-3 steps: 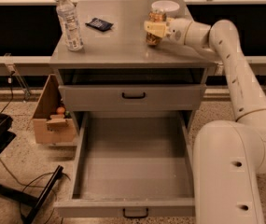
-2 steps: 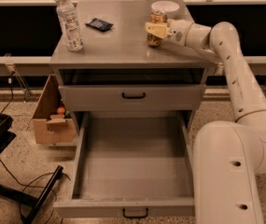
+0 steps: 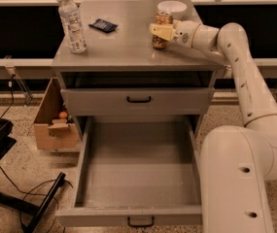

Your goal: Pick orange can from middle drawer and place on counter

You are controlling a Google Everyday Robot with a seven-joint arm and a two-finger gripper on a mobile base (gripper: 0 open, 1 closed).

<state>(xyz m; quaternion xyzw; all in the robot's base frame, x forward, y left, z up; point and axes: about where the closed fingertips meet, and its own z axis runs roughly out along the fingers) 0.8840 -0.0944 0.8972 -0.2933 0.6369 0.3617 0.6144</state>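
Note:
The orange can (image 3: 160, 42) stands upright on the grey counter (image 3: 123, 47), toward its back right. My gripper (image 3: 162, 30) reaches in from the right at the can's upper half, with its pale fingers (image 3: 158, 30) opening around it. The can's base rests on the counter. The middle drawer (image 3: 138, 216) is pulled fully out below and its grey floor is bare.
A clear water bottle (image 3: 72, 23) stands at the counter's left, a dark packet (image 3: 103, 25) lies near the back and a white bowl (image 3: 172, 8) sits behind the can. The drawer above (image 3: 138, 101) is shut. A cardboard box (image 3: 50, 125) and black stand legs (image 3: 11, 198) are on the floor to the left.

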